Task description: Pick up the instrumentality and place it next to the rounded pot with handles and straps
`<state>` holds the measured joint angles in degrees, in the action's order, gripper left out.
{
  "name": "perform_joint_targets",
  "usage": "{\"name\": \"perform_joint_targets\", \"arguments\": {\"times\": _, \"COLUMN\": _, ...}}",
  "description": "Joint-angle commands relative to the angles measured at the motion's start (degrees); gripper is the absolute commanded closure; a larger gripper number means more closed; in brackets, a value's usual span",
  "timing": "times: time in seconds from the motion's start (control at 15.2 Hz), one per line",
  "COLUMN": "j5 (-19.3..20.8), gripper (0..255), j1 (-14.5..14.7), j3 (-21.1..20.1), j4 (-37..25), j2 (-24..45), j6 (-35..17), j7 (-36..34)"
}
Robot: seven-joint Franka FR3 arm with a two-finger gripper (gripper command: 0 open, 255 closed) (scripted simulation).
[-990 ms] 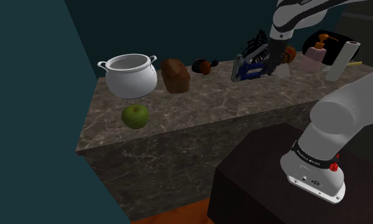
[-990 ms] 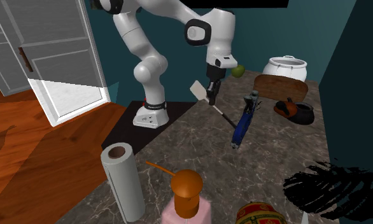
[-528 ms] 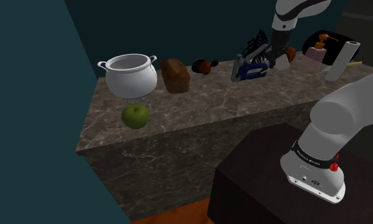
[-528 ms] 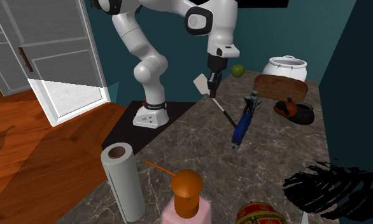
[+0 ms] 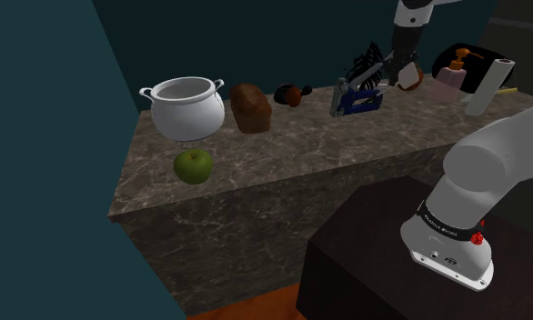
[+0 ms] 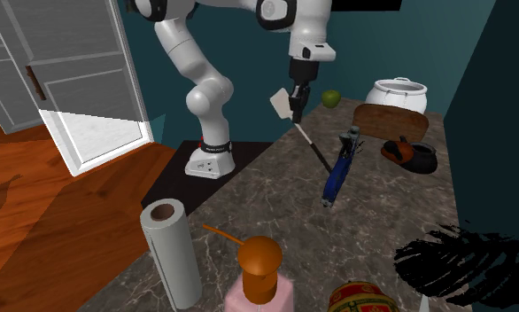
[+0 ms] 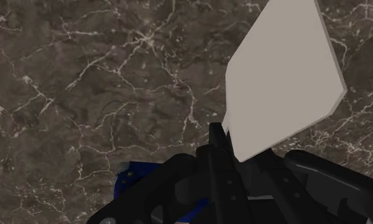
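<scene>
A dim kitchen with a dark marbled worktop (image 5: 301,155) is shown, with a white Franka arm reaching over it from its stand. The black gripper (image 6: 295,105) is seen high above the middle of the worktop, its two fingers clamped on a spatula (image 6: 282,104) at the neck where the pale, flat blade meets the thin black handle. In the second exterior view the handle hangs slantwise below the claw, its lower end near a blue staple gun (image 6: 340,167), and the tool appears to be clear of the stone. In the wrist view the pale blade (image 7: 284,76) is seen jutting past the fingers against the marble.

The white rounded pot (image 5: 185,106) with two handles is set at the end of the worktop by the teal wall, towards the back edge. A brown loaf (image 5: 251,107) is placed just beside it along the back edge, and a green apple (image 5: 194,165) lies near the front edge, in front of the pot. A paper towel roll (image 6: 171,250) and a soap dispenser (image 6: 262,275) are found at the opposite end.

The picking-up is judged done, and the carry to the pot is in hand. For the next move, the spatula would have to be carried along the worktop past the staple gun and loaf, then lowered onto bare stone beside the pot, with the apple avoided.
</scene>
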<state>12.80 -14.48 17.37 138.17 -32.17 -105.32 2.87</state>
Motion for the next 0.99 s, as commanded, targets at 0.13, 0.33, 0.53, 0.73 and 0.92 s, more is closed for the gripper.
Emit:
{"name": "perform_joint_targets", "arguments": {"times": 0.13, "j5": -0.32, "gripper": 255, "j1": 0.09, "j3": -0.36, "j4": -2.98, "j2": -0.25, "j6": 3.23, "j7": 0.33}}
{"name": "perform_joint_targets", "arguments": {"times": 0.33, "j5": -0.57, "gripper": 255, "j1": 0.2, "j3": -0.66, "j4": -5.23, "j2": -0.3, "j6": 5.53, "j7": 0.5}}
{"name": "perform_joint_targets", "arguments": {"times": 0.53, "j5": -0.82, "gripper": 255, "j1": 0.31, "j3": -0.94, "j4": -7.57, "j2": -0.23, "j6": 7.8, "j7": 0.68}}
{"name": "perform_joint_targets", "arguments": {"times": 0.73, "j5": -1.06, "gripper": 255, "j1": 0.42, "j3": -1.2, "j4": -10.0, "j2": -0.05, "j6": 10.05, "j7": 0.87}}
{"name": "perform_joint_targets", "arguments": {"times": 0.92, "j5": -1.24, "gripper": 255, "j1": 0.5, "j3": -1.38, "j4": -11.82, "j2": 0.15, "j6": 11.67, "j7": 1.01}}
